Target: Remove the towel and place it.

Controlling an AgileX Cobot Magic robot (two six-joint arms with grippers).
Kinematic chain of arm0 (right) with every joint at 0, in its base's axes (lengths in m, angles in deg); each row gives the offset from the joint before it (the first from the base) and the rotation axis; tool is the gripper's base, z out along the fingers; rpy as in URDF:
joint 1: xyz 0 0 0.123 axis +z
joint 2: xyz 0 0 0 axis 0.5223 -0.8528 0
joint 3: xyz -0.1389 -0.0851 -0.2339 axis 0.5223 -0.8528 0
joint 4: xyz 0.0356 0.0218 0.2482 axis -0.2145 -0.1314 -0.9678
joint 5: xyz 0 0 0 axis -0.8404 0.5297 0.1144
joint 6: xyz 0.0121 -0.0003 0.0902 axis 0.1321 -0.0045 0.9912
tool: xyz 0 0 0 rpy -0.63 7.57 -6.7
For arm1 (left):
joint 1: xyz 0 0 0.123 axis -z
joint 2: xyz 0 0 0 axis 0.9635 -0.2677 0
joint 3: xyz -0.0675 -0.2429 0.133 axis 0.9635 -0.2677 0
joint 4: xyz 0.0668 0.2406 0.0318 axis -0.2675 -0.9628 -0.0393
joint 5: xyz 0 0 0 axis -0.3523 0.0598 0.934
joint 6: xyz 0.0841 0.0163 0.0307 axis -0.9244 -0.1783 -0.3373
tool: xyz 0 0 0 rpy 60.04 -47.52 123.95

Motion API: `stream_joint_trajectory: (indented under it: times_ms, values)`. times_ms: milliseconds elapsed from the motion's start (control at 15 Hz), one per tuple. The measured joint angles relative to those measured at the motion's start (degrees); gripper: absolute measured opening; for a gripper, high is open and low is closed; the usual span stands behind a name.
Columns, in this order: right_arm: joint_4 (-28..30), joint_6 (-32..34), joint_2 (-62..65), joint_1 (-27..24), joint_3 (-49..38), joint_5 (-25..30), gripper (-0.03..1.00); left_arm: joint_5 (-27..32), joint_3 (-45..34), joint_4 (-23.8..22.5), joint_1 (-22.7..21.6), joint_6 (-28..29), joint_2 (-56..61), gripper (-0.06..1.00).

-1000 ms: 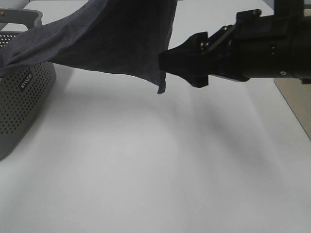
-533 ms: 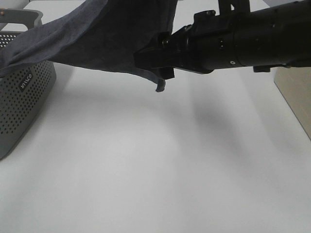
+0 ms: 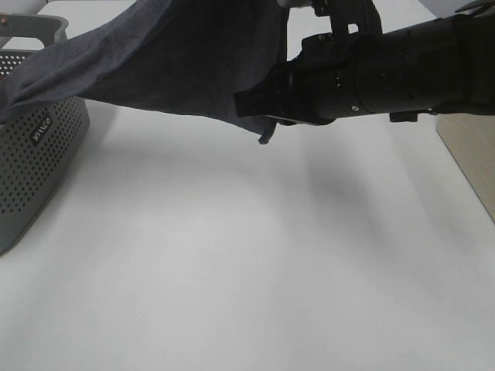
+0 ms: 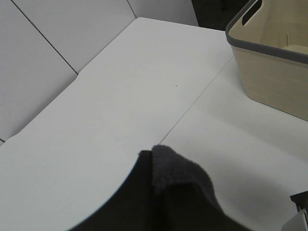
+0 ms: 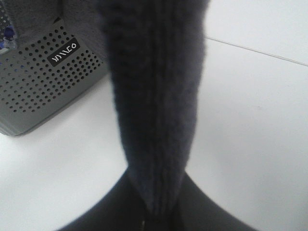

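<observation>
The dark grey towel (image 3: 178, 62) hangs stretched from the grey perforated basket (image 3: 31, 147) up past the top edge of the exterior view. My right gripper (image 3: 251, 104) reaches in from the right and is shut on the towel's lower hanging corner, whose tip pokes out just below it. In the right wrist view the towel (image 5: 154, 96) runs as a thick fold down into the right gripper (image 5: 156, 216). The left wrist view shows my left gripper (image 4: 147, 166) shut on a bunched edge of the towel (image 4: 178, 171), high above the table. The left gripper is out of the exterior view.
The grey basket (image 5: 43, 91) stands at the table's left edge, with a bit of blue showing inside. A beige basket (image 4: 274, 62) stands farther off on the white table. A tan surface (image 3: 472, 162) lies at the right edge.
My right gripper moved left onto the towel's hanging corner and closed on it. It has now shifted slightly right with the corner. The towel's upper part has stayed put.
</observation>
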Motion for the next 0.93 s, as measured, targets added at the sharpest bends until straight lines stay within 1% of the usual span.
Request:
stream_joint_trajectory:
  times_ms: [67, 133, 267, 333, 467, 600, 667, 733, 800, 867, 933]
  values:
    - [0.34, 0.00, 0.00, 0.00, 0.00, -0.17, 0.06, 0.00, 0.00, 0.00, 0.00, 0.00, 0.00, 0.00]
    - [0.80, 0.00, 0.00, 0.00, 0.00, -0.11, 0.01, 0.00, 0.00, 0.00, 0.00, 0.00, 0.00, 0.00]
    - [3.67, 0.00, 0.00, 0.00, 0.00, 1.55, 0.01, 0.00, 0.00, 0.00, 0.00, 0.00, 0.00, 0.00]
    - [5.90, 0.29, 0.00, 0.00, 0.00, 3.32, 0.01, 0.00, 0.00, 0.00, 0.00, 0.00, 0.00, 0.00]
    - [8.14, 2.12, 0.00, 0.00, 0.00, 4.76, 0.01, 0.06, 0.00, 0.00, 0.00, 0.00, 0.00, 0.00]
    - [12.15, 6.36, 0.00, 0.00, 0.00, 5.21, 0.01, 0.06, 0.00, 0.06, 0.00, 0.00, 0.00, 0.00]
    - [15.93, 9.68, 0.00, 0.00, 0.00, 6.76, 0.01, 0.06, 0.00, 0.06, 0.00, 0.00, 0.00, 0.00]
    - [20.34, 13.46, 0.00, 0.00, 0.29, 9.74, 0.01, 0.23, 0.00, 0.06, 0.00, 0.00, 0.00, 0.00]
    - [26.01, 18.85, 0.06, 0.00, 0.57, 12.66, 0.01, 0.46, 0.00, 0.06, 0.00, 0.00, 0.00, 0.00]
    - [31.68, 25.95, 0.06, -0.06, 0.80, 14.78, 0.01, 0.86, 0.00, 0.06, 0.00, 0.00, 0.00, 0.00]
    - [45.61, 41.83, 0.06, -0.86, 2.69, 19.77, 0.01, 1.89, 0.00, 0.46, 0.00, 0.00, -0.11, 0.00]
